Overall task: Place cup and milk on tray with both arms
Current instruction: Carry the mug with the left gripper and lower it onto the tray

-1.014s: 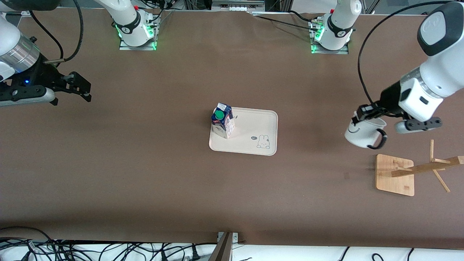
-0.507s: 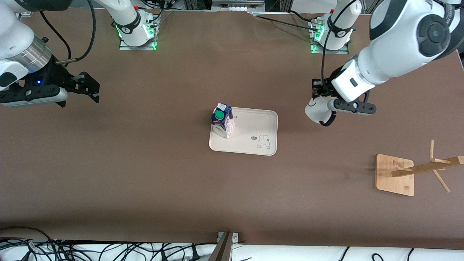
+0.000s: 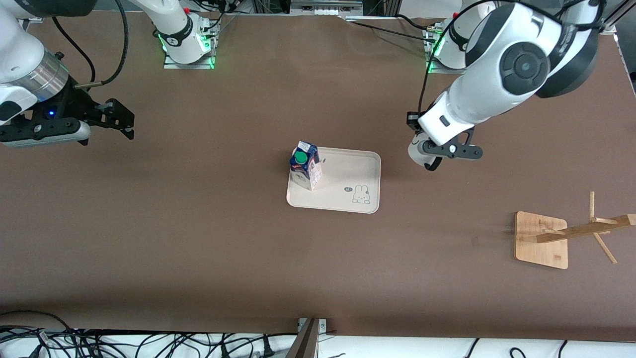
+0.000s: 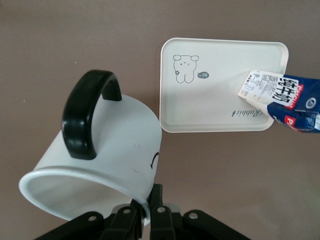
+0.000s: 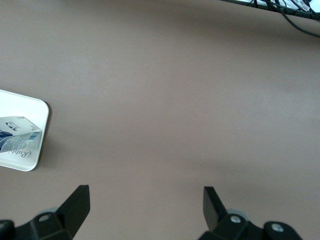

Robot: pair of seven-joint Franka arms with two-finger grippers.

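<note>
The cream tray [image 3: 348, 174] lies mid-table. The blue and white milk [image 3: 304, 166] with its green cap stands on the tray's end toward the right arm. My left gripper [image 3: 416, 135] is shut on the rim of the white cup [image 3: 419, 152] and holds it tilted in the air over the table just beside the tray's other end. In the left wrist view the gripper [image 4: 147, 212] pinches the cup's [image 4: 115, 150] rim, black handle [image 4: 85, 117] up, with the tray [image 4: 215, 100] and milk [image 4: 287, 100] below. My right gripper [image 3: 119, 119] waits open and empty over bare table [image 5: 145, 202].
A square wooden rack base [image 3: 541, 239] with a leaning peg post [image 3: 591, 229] stands toward the left arm's end, nearer the front camera. Cables [image 3: 149, 343] lie along the table's front edge. The right wrist view shows a tray corner [image 5: 35, 160].
My left arm has carried the cup from over the table near the wooden rack to beside the tray. The right gripper has shifted slightly and stays open. The milk has not moved.
</note>
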